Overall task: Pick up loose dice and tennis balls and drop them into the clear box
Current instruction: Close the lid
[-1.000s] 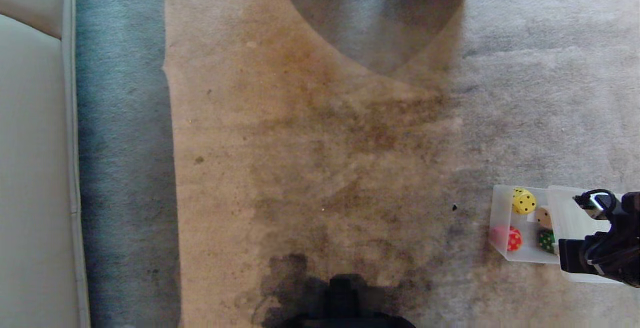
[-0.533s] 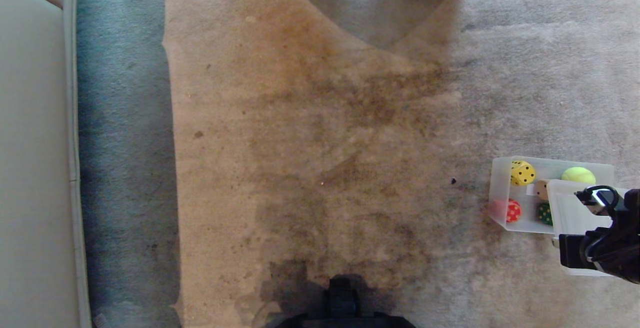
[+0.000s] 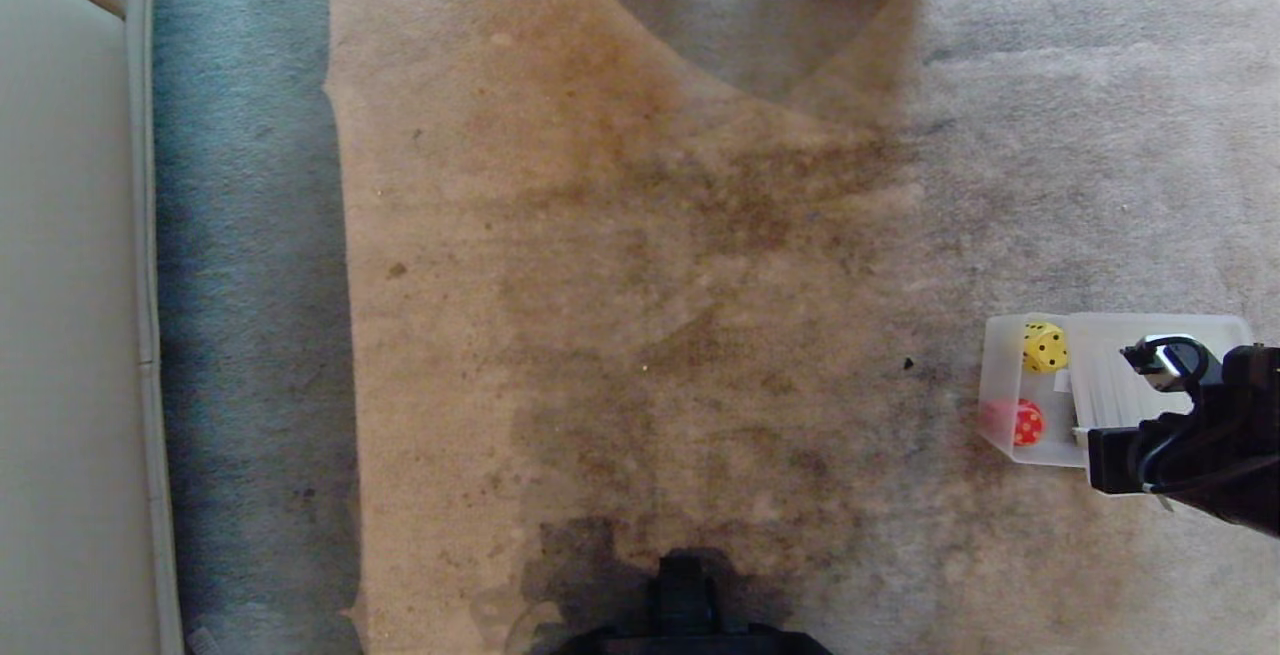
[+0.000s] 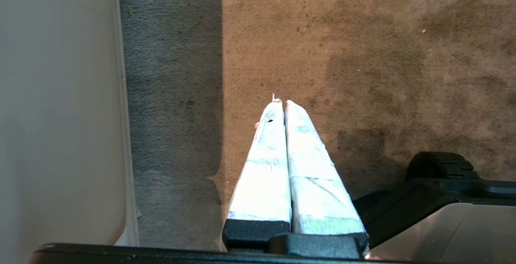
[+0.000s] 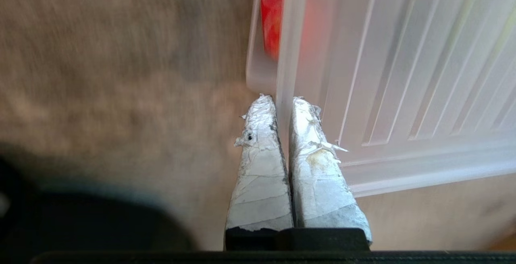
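At the far left you have the pale cushioned sofa edge and stained beige carpet. Your left gripper hangs parked over that carpet, clenched on nothing. Further right sits the small translucent clear box, holding the yellow die and a red die. Your right gripper pinches the edge of the flat ribbed translucent lid, held partly over the box, likely to cover it.

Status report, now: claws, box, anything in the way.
Right claw shut on ribbed lid, lid covering most of clear box. Left claw shut, parked. Yellow die, red die visible inside.
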You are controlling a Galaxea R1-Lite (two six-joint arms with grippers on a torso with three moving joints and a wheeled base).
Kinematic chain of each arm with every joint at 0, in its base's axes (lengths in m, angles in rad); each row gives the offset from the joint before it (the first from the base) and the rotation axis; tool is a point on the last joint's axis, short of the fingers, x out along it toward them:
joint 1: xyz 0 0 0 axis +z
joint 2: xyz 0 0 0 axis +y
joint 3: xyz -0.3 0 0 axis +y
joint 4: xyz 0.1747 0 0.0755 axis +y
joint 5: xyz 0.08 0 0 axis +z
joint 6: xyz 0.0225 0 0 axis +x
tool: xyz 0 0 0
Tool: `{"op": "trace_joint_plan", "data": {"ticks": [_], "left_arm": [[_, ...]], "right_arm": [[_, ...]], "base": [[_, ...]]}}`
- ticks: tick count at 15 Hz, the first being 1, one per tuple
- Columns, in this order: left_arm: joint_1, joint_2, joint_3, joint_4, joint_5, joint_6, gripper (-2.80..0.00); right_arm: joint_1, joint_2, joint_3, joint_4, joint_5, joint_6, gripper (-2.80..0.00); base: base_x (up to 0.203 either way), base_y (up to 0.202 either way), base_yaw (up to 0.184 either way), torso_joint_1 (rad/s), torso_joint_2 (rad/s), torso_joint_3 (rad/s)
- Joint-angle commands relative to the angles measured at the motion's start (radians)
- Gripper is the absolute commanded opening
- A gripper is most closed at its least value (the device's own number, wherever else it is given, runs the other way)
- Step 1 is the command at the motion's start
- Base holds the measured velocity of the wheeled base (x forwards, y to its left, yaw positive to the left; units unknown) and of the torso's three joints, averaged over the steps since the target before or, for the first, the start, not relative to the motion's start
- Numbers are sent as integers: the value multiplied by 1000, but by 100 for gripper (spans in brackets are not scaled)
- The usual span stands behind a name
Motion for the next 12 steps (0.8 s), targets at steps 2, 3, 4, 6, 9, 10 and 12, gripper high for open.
{"op": "trace_joint_plan", "data": {"ticks": [2, 3, 4, 6, 9, 10, 12], "left_arm": [[0, 0, 0, 0, 0, -1, -280], [0, 0, 0, 0, 0, -1, -280], [0, 0, 0, 0, 0, -1, -280], [0, 0, 0, 0, 0, -1, -280], [0, 0, 0, 0, 0, -1, -280], [0, 0, 0, 0, 0, -1, -280], [0, 0, 0, 0, 0, -1, -280]], "right_arm": [[6, 74, -34, -29, -2, -10, -280], [7, 98, -38, -72, -3, -13, -280], [8, 113, -36, -114, -3, -14, -280], [7, 146, -47, -164, -13, -17, -280], [8, 179, -36, -179, -66, -13, -280], [8, 179, -36, -179, -66, -13, -280], [8, 179, -36, -179, -66, -13, -280]], "base": [[0, 0, 0, 0, 0, 0], [0, 0, 0, 0, 0, 0], [0, 0, 0, 0, 0, 0], [0, 0, 0, 0, 0, 0], [0, 0, 0, 0, 0, 0], [0, 0, 0, 0, 0, 0], [0, 0, 0, 0, 0, 0]]}}
